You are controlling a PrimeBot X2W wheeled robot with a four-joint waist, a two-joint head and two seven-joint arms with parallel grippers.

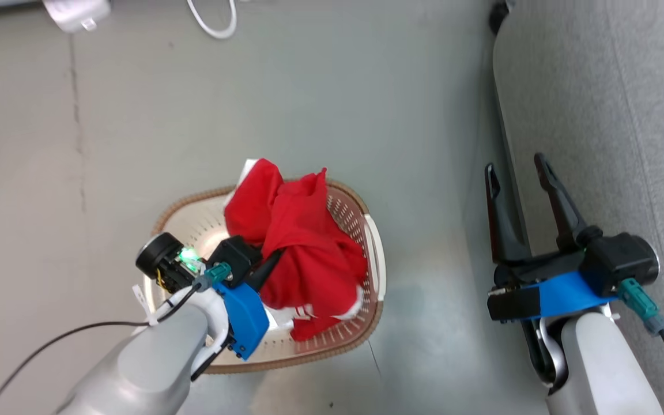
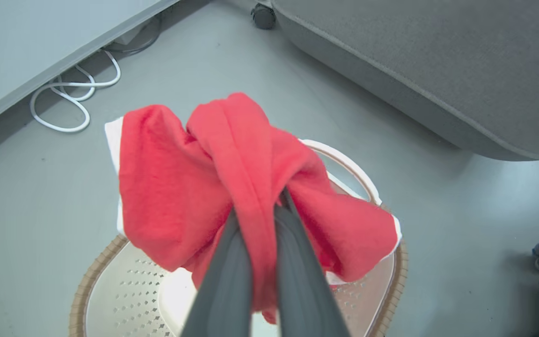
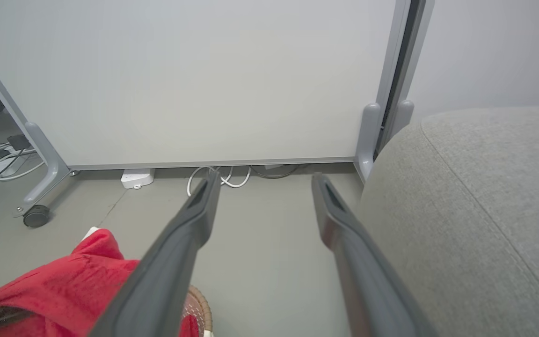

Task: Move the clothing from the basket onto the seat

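One basket; clothing bunch pinched in left end effector; right end effector wide, empty; one seat.

Clothing: bright red soft fabric, white trim; bunched into a raised heap, pinched between the fingers of the left gripper; drapes over the basket from 12 to 4 o'clock
Basket: cream perforated plastic, brown woven-look rim, white handle; upright on the floor
Seat: light-grey upholstery, stitched seam, rounded corner; at the basket's 3 o'clock, apart
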